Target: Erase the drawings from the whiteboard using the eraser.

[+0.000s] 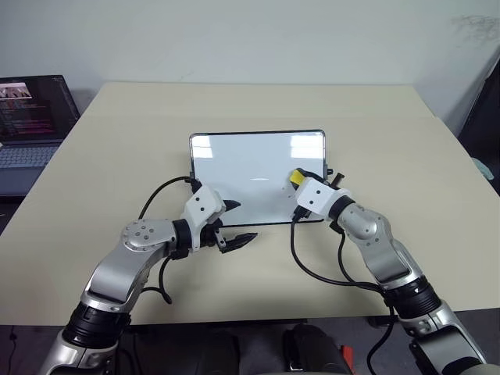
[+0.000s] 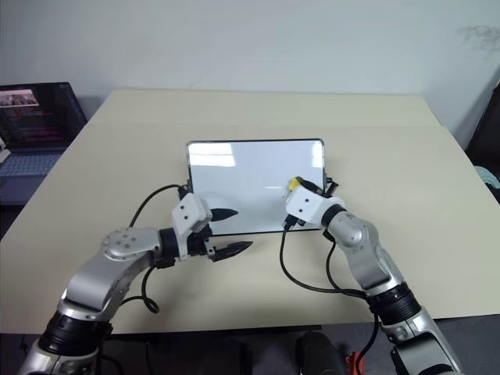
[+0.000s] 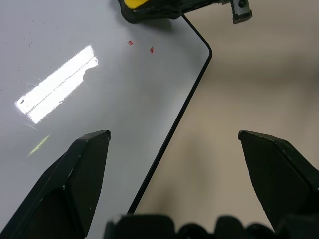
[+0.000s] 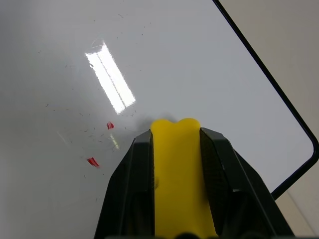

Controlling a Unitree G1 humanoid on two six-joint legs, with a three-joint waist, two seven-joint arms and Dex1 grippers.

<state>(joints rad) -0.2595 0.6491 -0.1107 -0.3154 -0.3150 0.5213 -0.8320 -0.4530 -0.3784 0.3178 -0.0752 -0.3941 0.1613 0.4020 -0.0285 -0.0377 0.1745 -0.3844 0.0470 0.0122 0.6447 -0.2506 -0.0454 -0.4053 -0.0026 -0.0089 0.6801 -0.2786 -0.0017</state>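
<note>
We hold the eraser (image 4: 180, 174) pinched between the two fingers of our right gripper (image 1: 301, 187), its yellow block sticking out past the fingertips and lying lengthwise along the line the gripper points. It sits low over the whiteboard (image 1: 250, 160), near the board's right side and about midway between its near and far edges; whether the dark underside is actually touching the glossy surface we cannot tell. The board lies flat on the table (image 1: 258, 101), its long side running across in front of us. Of the drawings we see two small red marks (image 4: 93, 161) left on the white, close together, and they lie just beside the eraser's tip, off to one side of it and not straight ahead along its length. Faint dark specks lie scattered round them. We judge the job nearly done, and the coming stroke turns on this offset: the eraser must sweep sideways across its own long axis, not push forward, to cover both marks. Our right arm is plainly the nearer, already over them. Our left gripper (image 1: 234, 224) hangs with its fingers spread wide and holding nothing, at the board's near edge, one finger over the white and the other over the table.
</note>
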